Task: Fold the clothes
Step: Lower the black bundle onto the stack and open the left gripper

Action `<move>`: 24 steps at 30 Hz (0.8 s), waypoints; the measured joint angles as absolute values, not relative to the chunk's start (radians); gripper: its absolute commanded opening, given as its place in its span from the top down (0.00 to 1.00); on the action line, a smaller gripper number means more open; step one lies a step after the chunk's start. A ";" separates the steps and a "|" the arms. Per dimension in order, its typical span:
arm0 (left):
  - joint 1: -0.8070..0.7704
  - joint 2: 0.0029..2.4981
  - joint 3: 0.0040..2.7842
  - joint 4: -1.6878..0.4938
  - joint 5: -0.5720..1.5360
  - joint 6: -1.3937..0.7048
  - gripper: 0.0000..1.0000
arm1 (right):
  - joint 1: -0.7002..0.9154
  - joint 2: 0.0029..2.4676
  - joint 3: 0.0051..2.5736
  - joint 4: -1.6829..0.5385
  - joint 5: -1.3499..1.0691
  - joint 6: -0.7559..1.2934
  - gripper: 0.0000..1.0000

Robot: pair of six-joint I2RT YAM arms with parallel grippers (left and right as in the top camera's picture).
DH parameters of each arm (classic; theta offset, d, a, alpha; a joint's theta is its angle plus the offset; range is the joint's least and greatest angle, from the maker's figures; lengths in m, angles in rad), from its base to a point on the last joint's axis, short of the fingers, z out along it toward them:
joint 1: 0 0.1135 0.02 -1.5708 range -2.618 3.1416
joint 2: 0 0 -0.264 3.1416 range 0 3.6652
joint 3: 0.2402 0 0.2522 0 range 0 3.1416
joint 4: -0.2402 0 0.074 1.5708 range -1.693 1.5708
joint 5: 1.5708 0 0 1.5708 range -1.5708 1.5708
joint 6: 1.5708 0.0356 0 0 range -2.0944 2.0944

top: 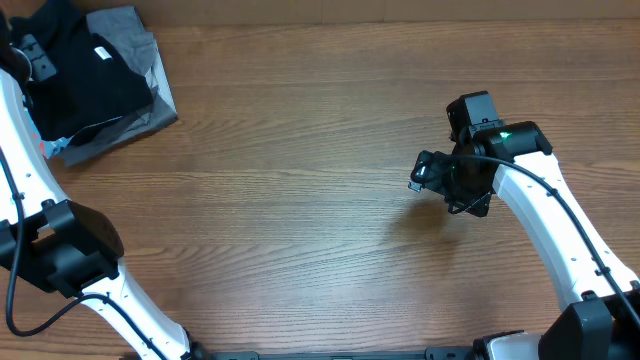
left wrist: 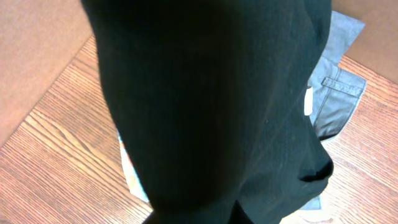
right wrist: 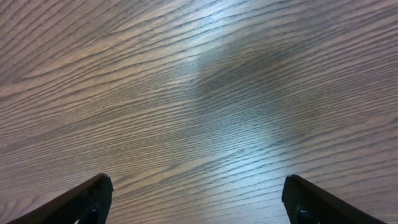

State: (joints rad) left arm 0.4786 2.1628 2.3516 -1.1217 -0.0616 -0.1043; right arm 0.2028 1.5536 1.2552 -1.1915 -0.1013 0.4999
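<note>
Covering the grey garment [top: 127, 30]: black T-shirt [top: 85, 85].

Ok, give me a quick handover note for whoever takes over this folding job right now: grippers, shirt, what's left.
Left gripper: at the pile in the far left corner, close against the black T-shirt; whether it grips cannot be told.
Right gripper: open, empty, above bare table.
Shirt: folded, on the grey garment.
Done: shirt folded.
Left: straighten it on the pile.
</note>
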 measured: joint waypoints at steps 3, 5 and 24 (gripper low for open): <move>0.480 2.173 2.352 -1.111 -0.057 -0.116 0.60 | 0.203 1.554 1.255 -1.196 -0.102 0.500 0.09; 0.480 2.193 2.352 -1.101 -0.056 -0.120 0.54 | 0.203 1.554 1.255 -1.200 -0.101 0.500 0.09; 0.553 2.362 2.353 -1.056 -0.087 -0.194 0.05 | 0.203 1.554 1.255 -1.248 -0.101 0.496 0.09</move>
